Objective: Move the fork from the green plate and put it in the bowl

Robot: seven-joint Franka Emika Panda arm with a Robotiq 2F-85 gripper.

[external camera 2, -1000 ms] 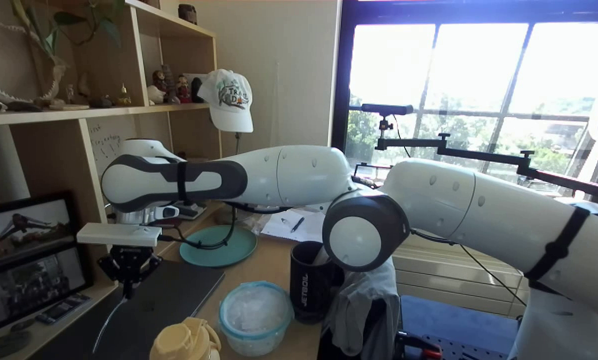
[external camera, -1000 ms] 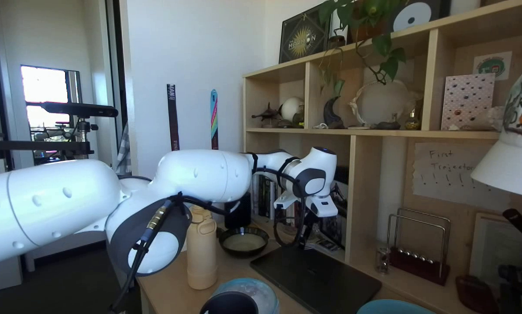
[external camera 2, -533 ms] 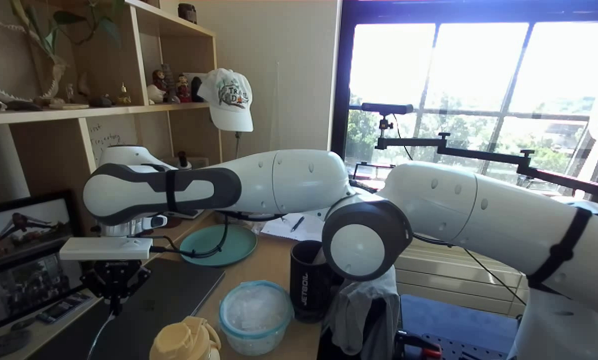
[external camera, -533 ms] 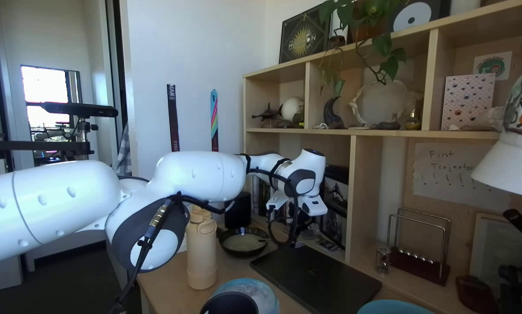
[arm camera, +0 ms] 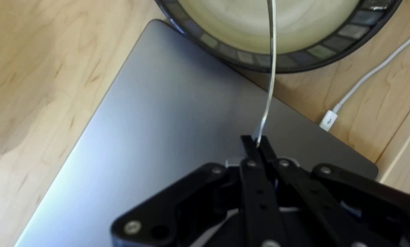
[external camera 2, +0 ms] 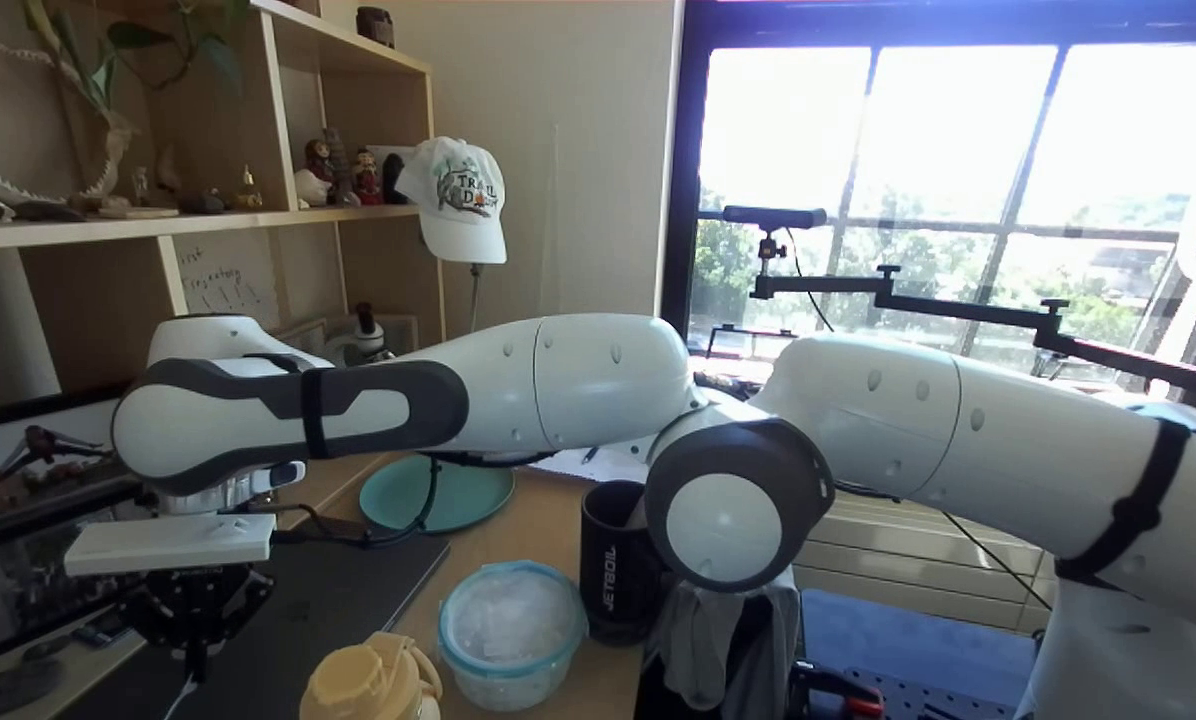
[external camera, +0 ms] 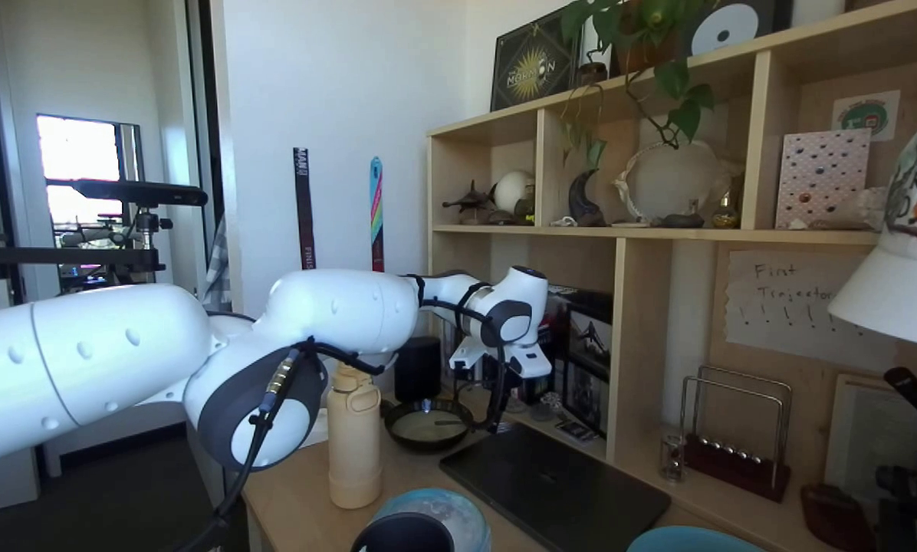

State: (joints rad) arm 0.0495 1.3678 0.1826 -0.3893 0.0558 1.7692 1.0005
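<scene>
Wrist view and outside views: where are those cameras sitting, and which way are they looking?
Wrist view: at the end of the arm, looking down at the laptop, fork and bowl; jaws show, shut on the fork.
In an exterior view: standing apart, higher than the desk, facing the shelves; the arm shows.
In an exterior view: also standing apart, facing a window; the arm and jaws show.
In both exterior views: the cream bottle and green plate.

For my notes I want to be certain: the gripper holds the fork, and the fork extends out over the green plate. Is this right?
Not quite: the fork extends out over the bowl, not over the green plate, as the wrist view shows. The gripper does hold the fork.
</scene>
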